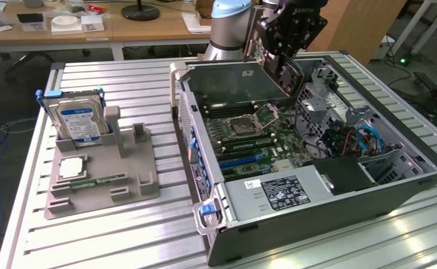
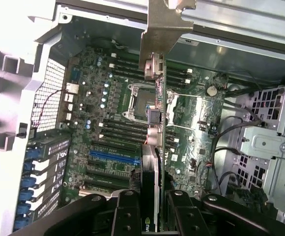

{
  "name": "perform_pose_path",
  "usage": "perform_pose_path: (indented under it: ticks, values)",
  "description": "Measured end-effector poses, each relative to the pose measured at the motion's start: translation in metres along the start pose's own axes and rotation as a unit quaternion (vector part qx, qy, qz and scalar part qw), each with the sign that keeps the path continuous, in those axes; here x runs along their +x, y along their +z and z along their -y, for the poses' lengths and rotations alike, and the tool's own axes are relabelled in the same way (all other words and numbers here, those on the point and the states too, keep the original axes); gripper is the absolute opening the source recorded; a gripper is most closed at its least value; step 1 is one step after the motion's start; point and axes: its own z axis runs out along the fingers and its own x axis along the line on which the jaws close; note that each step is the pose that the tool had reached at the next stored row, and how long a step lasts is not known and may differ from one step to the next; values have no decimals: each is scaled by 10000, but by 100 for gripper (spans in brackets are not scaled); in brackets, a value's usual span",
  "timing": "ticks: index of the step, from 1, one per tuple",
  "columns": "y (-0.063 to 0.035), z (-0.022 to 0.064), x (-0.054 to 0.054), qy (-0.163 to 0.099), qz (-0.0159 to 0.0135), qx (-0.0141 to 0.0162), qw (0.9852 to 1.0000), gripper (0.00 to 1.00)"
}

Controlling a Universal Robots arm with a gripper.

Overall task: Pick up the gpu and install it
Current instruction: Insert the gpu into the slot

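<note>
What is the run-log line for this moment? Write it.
gripper: shut on gpu | gpu: held above motherboard, not yet seated | computer case: open, lying on its side

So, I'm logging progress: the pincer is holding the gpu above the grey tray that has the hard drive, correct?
No. The exterior view shows the pincer holding the gpu above the open computer case, over its motherboard, not above the grey tray with the hard drive.
</note>
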Motion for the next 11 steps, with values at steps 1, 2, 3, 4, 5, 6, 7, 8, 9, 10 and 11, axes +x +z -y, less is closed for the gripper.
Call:
perform_pose_path:
  ticks: [1,2,3,4,5,6,7,8,9,10,11]
  values:
    - [0,0,0,-24,-1,0,10000,27]
    - [0,0,0,-47,-1,0,10000,27]
    - [1,0,0,-74,-2,-1,10000,27]
    - [1,0,-1,-102,-3,-1,9999,27]
    - [1,0,-1,-131,-4,-1,9999,27]
    - [1,0,0,-159,-5,-1,9999,27]
    - [1,0,0,-188,-6,-1,9998,27]
    - [1,0,-1,-218,-6,-1,9998,27]
    - [1,0,-1,-250,-7,-1,9997,27]
    - [1,0,-1,-283,-8,-1,9996,27]
    - [1,0,-1,-314,-10,-1,9995,27]
